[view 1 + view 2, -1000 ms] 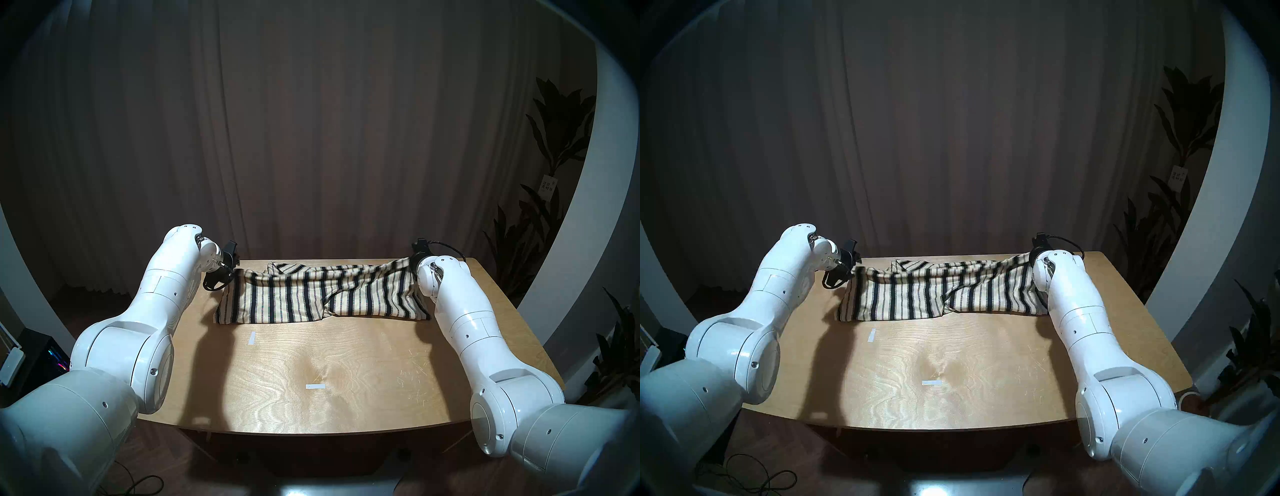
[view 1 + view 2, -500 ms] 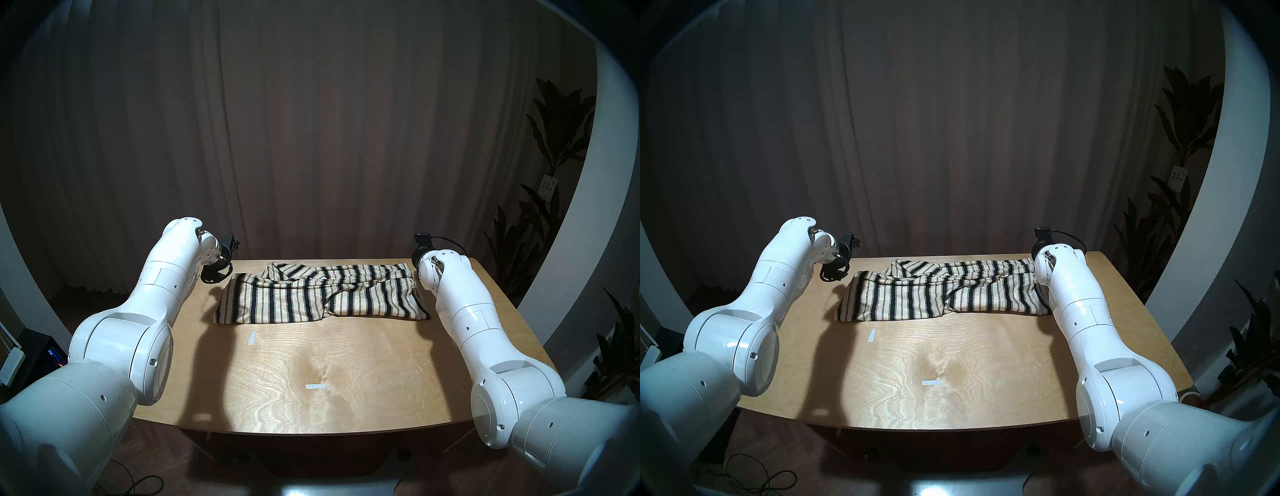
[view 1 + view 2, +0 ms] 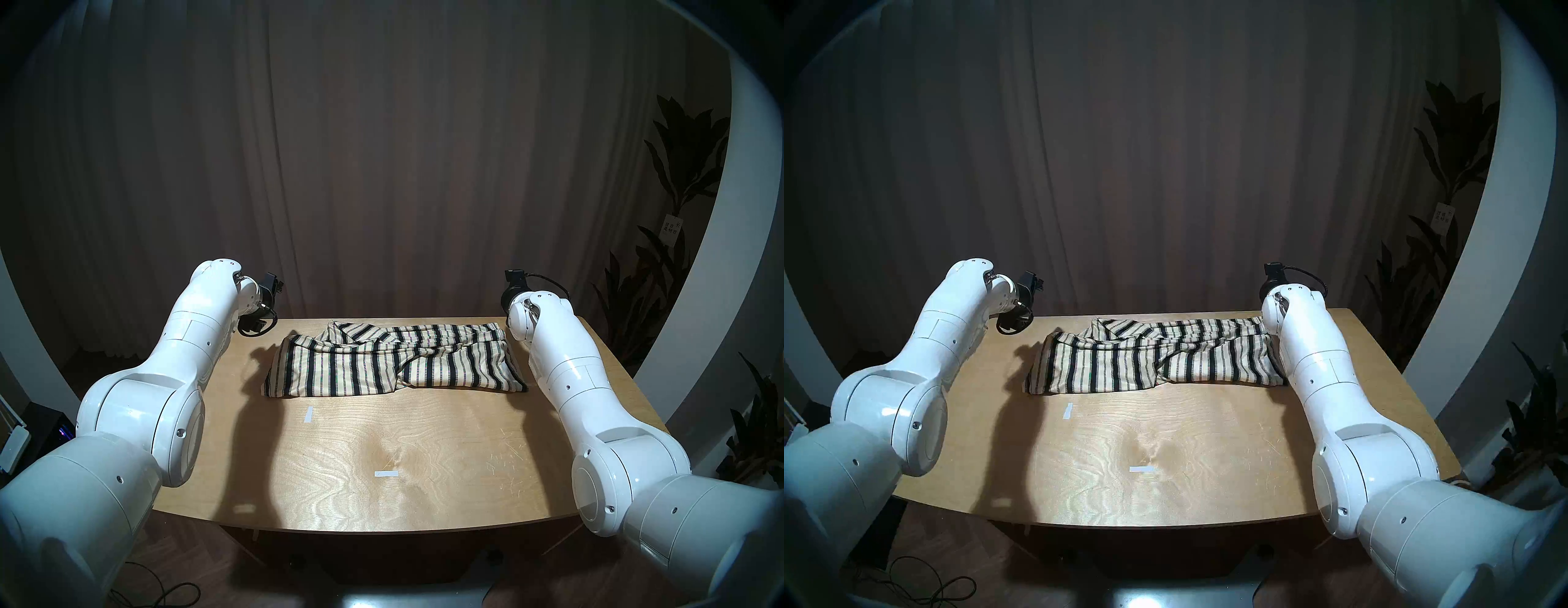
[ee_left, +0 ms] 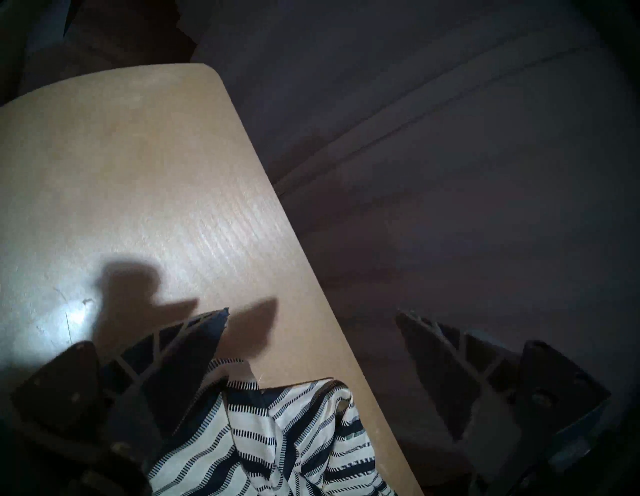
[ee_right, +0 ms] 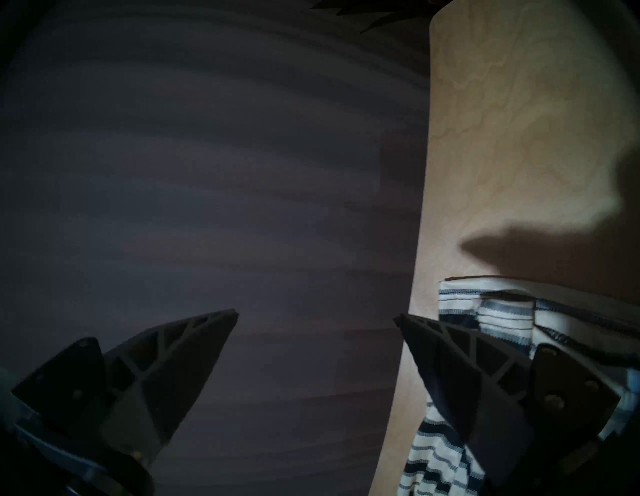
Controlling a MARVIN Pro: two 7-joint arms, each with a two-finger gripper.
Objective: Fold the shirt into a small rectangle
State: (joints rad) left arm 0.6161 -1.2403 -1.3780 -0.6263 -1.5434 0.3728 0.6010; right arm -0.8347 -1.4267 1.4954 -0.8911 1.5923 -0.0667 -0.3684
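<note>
The shirt (image 3: 392, 361) lies on the far half of the table (image 3: 424, 458) as a wide, roughly folded band, its near hem fairly straight but its far edge rumpled, with a loose peak of cloth standing up left of centre and a diagonal crease where two layers overlap near the middle. The left end effector (image 4: 311, 313) hangs open and empty above the table's far left corner, the shirt's striped end bunched just below its fingers; the right end effector (image 5: 315, 313) is likewise open and empty at the far right edge, one finger over the shirt's corner and the other out past the table. The band is far from a small rectangle, so more folds are probably due, and the risks lie in the regrasp. The far edge lies close to the table's rim, so a pinch that drags the cloth outward could pull it over the edge. The heaped layers at the left end make it easy to catch only the top ply, which would peel the fold open on lifting. If the two sides grip at uneven depths, the next fold would likely skew. The rumpled peak, left unsmoothed, would be trapped inside and leave a lumpy result.
</note>
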